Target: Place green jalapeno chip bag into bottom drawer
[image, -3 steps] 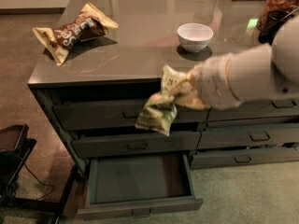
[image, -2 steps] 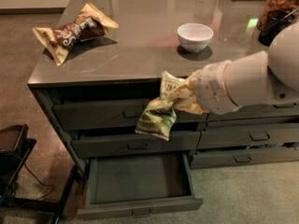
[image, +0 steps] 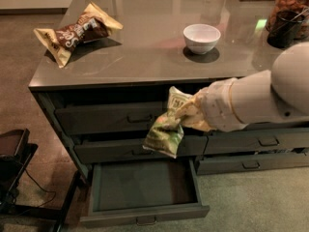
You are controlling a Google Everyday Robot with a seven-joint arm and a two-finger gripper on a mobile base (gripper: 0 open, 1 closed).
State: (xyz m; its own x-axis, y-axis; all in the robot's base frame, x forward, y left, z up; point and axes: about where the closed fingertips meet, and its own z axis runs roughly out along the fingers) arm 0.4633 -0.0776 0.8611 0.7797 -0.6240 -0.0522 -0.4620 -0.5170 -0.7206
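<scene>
Counter (image: 145,57): grey, right end and far edge cut off by the frame.
Arm (image: 260,98): pale, entering from the right, base out of view.
Bottom drawer (image: 145,212): pulled open toward the near side.
Green jalapeno chip bag (image: 163,138): in mid-air before the middle drawer front, above the open drawer. Long axis near upright, top leaning right, lower end hanging left. Upper right edge hidden by the gripper.
Gripper (image: 182,116): touching the bag's right side, pinching its upper part.

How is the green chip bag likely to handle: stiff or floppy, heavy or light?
Probably floppy: the green jalapeno chip bag sags crumpled below the hand, above the open bottom drawer. Likely light: a grip near its top carries it.
</scene>
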